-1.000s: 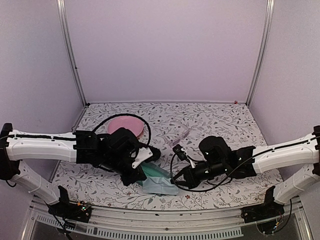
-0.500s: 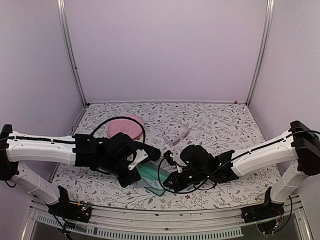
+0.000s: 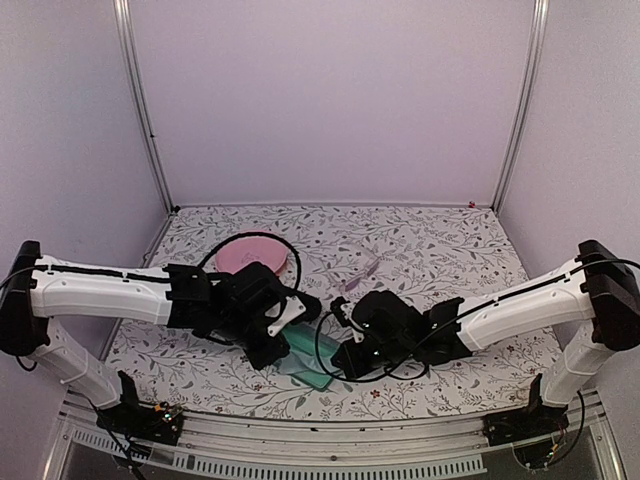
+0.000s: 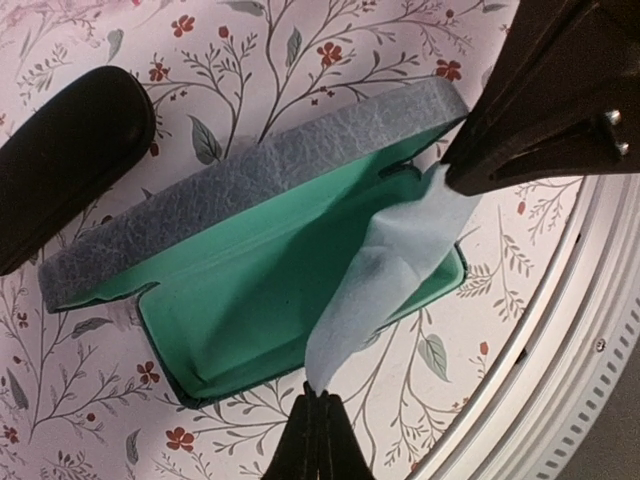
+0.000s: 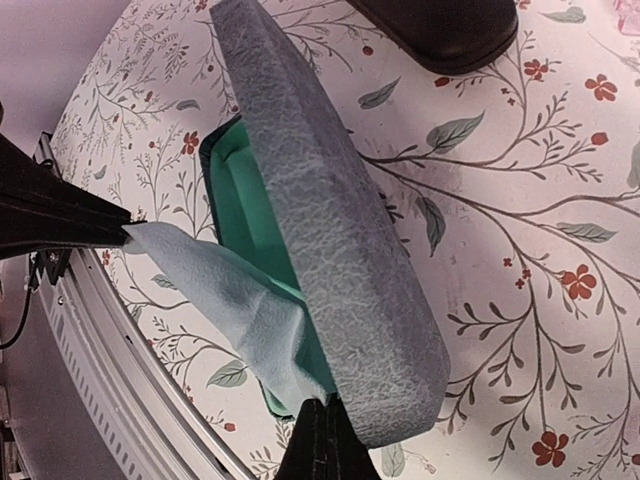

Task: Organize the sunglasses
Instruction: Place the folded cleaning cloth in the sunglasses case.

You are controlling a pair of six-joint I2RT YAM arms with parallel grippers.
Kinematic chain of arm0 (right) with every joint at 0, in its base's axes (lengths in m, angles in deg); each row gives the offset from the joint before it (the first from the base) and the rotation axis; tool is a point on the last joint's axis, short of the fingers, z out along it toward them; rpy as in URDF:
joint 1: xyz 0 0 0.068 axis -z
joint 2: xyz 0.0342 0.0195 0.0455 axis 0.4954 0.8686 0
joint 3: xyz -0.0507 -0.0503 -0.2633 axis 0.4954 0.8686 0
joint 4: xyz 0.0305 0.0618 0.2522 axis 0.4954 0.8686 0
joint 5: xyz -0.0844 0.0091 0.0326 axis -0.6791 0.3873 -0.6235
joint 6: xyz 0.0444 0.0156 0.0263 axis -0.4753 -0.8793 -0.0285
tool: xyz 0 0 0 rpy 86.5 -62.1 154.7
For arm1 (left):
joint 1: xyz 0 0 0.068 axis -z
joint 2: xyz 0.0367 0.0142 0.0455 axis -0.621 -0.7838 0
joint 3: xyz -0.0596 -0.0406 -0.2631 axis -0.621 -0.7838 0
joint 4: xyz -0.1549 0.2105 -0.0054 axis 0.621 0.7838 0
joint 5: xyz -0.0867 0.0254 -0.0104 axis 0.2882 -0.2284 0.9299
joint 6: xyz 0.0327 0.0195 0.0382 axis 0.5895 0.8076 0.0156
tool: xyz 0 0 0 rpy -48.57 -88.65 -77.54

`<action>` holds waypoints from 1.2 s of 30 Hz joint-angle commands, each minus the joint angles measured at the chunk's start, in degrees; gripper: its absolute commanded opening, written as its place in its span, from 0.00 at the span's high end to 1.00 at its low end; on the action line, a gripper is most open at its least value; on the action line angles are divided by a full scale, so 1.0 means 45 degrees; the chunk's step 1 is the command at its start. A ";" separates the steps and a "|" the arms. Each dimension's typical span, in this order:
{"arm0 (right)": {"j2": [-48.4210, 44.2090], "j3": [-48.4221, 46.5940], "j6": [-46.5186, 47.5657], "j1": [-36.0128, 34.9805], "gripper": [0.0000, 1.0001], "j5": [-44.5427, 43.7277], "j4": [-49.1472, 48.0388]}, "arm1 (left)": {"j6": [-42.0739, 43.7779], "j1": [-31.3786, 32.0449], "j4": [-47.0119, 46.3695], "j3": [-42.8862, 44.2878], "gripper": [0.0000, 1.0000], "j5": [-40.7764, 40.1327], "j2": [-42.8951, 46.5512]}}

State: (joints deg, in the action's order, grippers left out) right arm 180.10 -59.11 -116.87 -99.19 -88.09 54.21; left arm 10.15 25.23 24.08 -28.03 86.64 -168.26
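The pale pinkish sunglasses [image 3: 362, 270] lie on the floral table behind both arms. An open grey-blue case [image 4: 250, 180] with green lining [image 4: 250, 290] lies between the grippers; it also shows as the case [image 3: 308, 362] and the case [image 5: 330, 250]. A light blue cloth [image 4: 390, 280] stretches over its near corner. My left gripper [image 4: 318, 398] is shut on one end of the cloth. My right gripper [image 5: 325, 410] is shut on the other end of the cloth [image 5: 235, 290], beside the case lid. The left gripper [image 3: 280, 353] and the right gripper [image 3: 338, 362] stand close together over the case.
A black oval case [image 4: 60, 170] lies just behind the grey-blue one; it is the black case [image 5: 440, 30] in the right wrist view. A pink round object [image 3: 250, 255] sits at the back left. The table's metal front rail [image 4: 590, 340] runs close by.
My right arm has moved lower at the case and still meets the cloth. The left arm has shifted a little to the right. Both grippers have stayed shut.
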 commanded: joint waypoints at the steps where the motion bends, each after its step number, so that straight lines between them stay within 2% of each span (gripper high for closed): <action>1: 0.0263 -0.0461 0.0109 -0.0101 1.00 -0.0965 0.0673 | 0.0330 -0.0263 -0.0444 0.0387 1.00 0.0109 -0.0291; 10: 0.0345 -0.0903 0.0297 -0.0090 1.00 -0.1655 0.1320 | 0.0396 -0.0443 -0.0652 0.0457 1.00 0.0419 -0.0620; 20: 0.0168 -0.0753 0.0563 -0.0137 1.00 -0.1166 0.0913 | 0.0356 -0.0417 -0.0522 0.0463 1.00 0.0628 -0.0887; 27: -0.0131 -0.0777 0.0583 -0.0609 1.00 -0.0857 0.0477 | 0.0422 -0.0441 0.0132 0.0842 1.00 -0.0158 -0.0439; 36: 0.0545 -0.1167 0.0423 -0.0979 1.00 -0.0353 0.0040 | 0.0419 -0.0426 0.1504 0.1315 1.00 -0.1336 -0.0200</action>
State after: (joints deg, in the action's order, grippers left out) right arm 180.87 -62.02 -114.84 -102.73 -90.89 56.53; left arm 11.53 23.94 26.86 -23.61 83.75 -171.06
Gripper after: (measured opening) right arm 0.013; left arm 0.007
